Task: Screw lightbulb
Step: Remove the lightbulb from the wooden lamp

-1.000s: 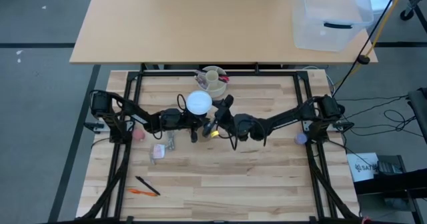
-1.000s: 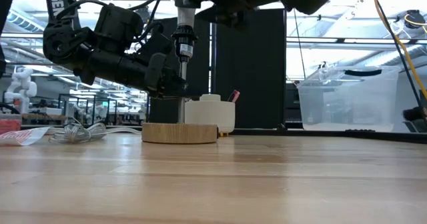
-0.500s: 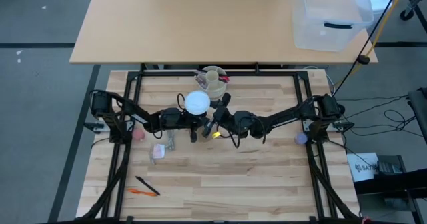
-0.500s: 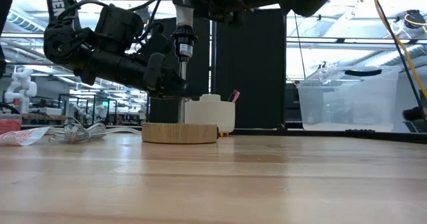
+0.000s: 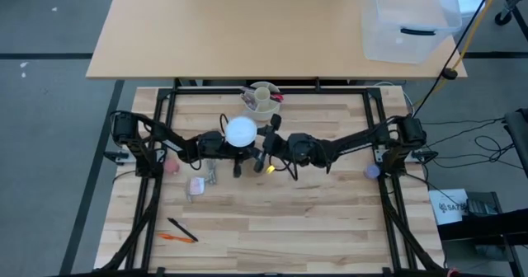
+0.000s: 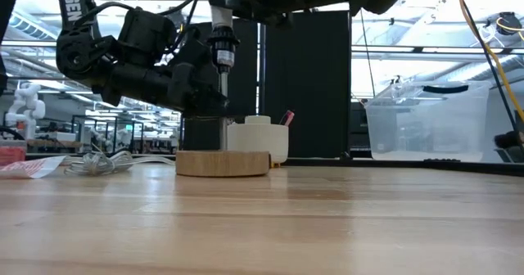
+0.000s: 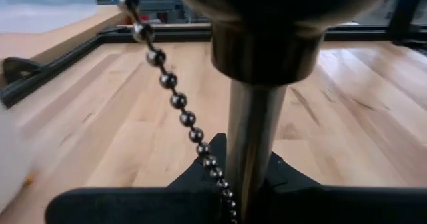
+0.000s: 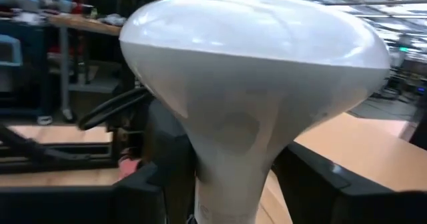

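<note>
The lightbulb is positioned at the table's middle, above the lamp stem, between the left gripper and the right gripper. A cup of pens stands behind it; a pen lies near the front-left.

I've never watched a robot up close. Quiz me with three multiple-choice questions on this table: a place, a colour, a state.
1. The pens lie where, seen from above?
A near front-left corner
B inside the plastic bin
C on the bulb

2. The bulb's dome is
A red
B white
C green

3. The left end effector grips
A the lamp's metal stem
B the cup
C nothing

Answers: A, the pens lie front-left; B, the bulb is white; A, the left end effector clamps the stem.
</note>
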